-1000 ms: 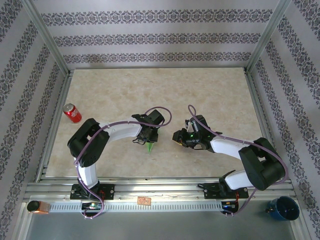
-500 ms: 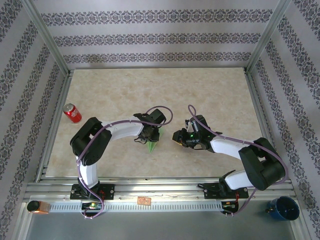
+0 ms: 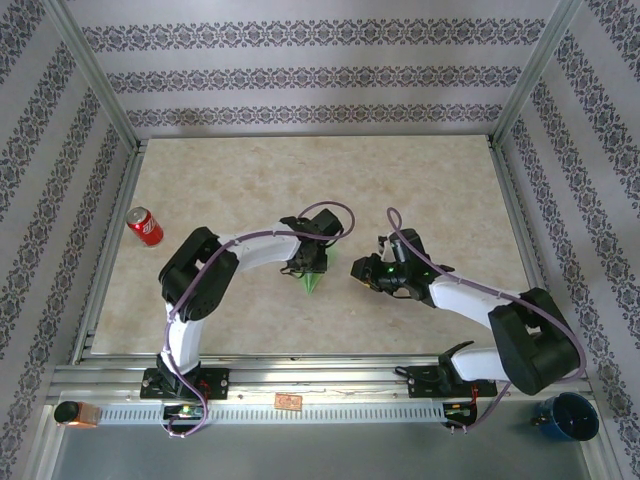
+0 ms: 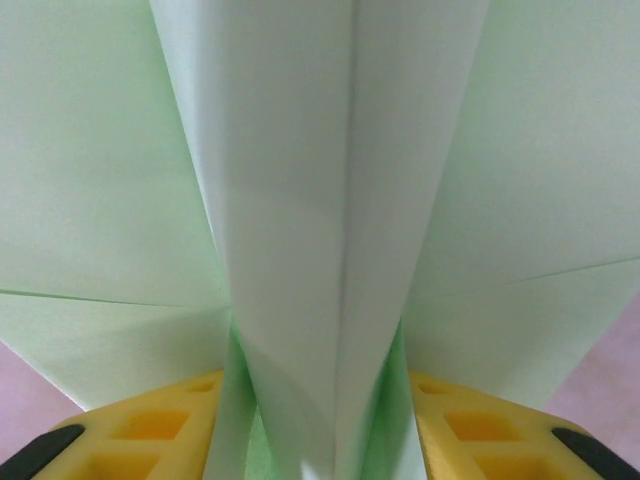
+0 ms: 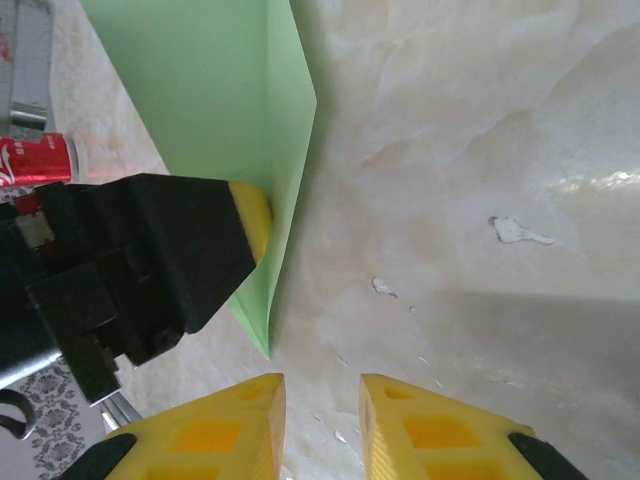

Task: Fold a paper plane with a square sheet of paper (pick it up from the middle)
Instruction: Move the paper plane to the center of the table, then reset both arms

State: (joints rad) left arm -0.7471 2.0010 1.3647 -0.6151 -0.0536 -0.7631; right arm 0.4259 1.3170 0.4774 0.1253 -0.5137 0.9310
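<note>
- Here is the left gripper, just left of centre in the overhead view. It is part open around the slim, pointed dart of light green paper, the paper plane, whose tip pokes down toward the lower edge of the frame.
- In the left wrist view the yellow fingers flank the plane's central keel at the bottom. A sharp centre crease runs up the middle and wing panels fan out to both sides.
- In the right wrist view the right gripper sits at the bottom edge. Its yellow fingers are drawn close with a slim gap and hold nothing, just short of the plane's lower corner.
- The cylindrical red soda can stands well apart at the left of the beige marbled table.
- My read is that the folding is largely done, with nose, keel and wings all formed.
- What seems left is pressing the creases, levelling the wings and setting the plane down.
</note>
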